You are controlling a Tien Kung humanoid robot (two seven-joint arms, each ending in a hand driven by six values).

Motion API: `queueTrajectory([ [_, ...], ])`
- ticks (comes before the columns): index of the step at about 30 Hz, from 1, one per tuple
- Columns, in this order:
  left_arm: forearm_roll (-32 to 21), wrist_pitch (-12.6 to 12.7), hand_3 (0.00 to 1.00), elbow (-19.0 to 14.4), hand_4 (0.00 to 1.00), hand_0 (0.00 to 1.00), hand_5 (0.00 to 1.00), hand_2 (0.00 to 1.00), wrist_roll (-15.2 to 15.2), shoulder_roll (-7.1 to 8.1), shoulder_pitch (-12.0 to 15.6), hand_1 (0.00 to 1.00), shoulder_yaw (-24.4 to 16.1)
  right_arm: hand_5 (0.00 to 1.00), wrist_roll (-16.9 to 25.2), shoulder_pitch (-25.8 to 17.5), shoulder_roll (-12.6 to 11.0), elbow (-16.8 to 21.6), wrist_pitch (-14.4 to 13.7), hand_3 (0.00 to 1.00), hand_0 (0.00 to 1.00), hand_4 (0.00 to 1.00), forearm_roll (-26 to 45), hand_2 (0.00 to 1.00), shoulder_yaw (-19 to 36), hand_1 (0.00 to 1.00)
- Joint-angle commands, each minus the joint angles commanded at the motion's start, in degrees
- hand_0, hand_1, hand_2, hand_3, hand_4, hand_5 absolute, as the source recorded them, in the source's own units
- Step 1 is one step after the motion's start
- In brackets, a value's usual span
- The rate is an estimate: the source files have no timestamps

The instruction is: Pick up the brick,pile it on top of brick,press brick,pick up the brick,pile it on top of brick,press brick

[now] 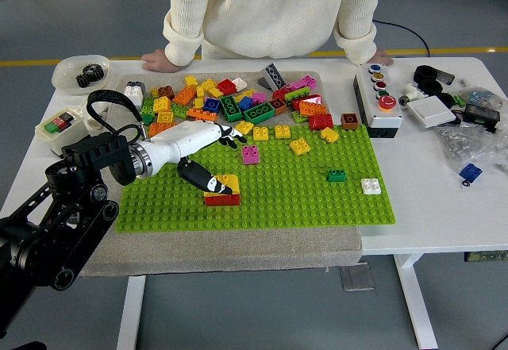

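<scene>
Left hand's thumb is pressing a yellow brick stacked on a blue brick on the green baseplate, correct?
Not quite: in the head view the yellow plastic brick under the left hand sits on a red plastic brick, not a blue one, on the green studded baseplate.

1. grey button box (379, 100) with a row of coloured buttons, this is my landmark
2. person in a cream sweater (270, 9) behind it to the left, both palms flat on the table
3. white switch plate (431, 110) just right of the box
4. small blue block (471, 172) further right and nearer
5. white bowl (75, 72) with black gears, far left of the box
</scene>
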Motion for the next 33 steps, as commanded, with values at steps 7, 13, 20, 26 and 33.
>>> queueTrajectory([
  [7,0.6,1.5,0.920,0.2,0.998,0.998,0.251,0.812,-1.8,0.98,0.3,0.807,1.4,0.344,0.0,0.1,0.0,0.0,0.0,0.583,0.741,0.805,0.2,0.713,0.0,0.649],
  [13,0.6,2.3,0.924,0.3,0.998,0.998,0.249,0.820,-2.6,1.59,0.5,0.814,2.9,0.345,0.0,0.1,0.0,0.0,0.0,0.583,0.741,0.805,0.2,0.713,0.1,0.650],
  [20,0.6,4.4,0.930,1.0,0.998,0.998,0.238,0.831,-3.5,1.74,0.5,0.816,3.7,0.346,0.0,0.1,0.0,0.0,0.0,0.584,0.741,0.805,0.2,0.713,-0.1,0.649],
  [26,0.6,5.8,0.927,1.9,0.998,0.998,0.204,0.827,-3.9,1.67,0.4,0.816,3.9,0.347,0.1,0.1,0.1,0.0,0.0,0.584,0.741,0.805,0.2,0.713,-0.2,0.649],
  [33,0.6,7.0,0.922,3.1,0.998,0.998,0.177,0.828,-4.4,1.69,0.7,0.816,4.4,0.347,0.1,0.0,0.1,0.0,0.0,0.584,0.741,0.806,0.2,0.713,-0.4,0.649],
])
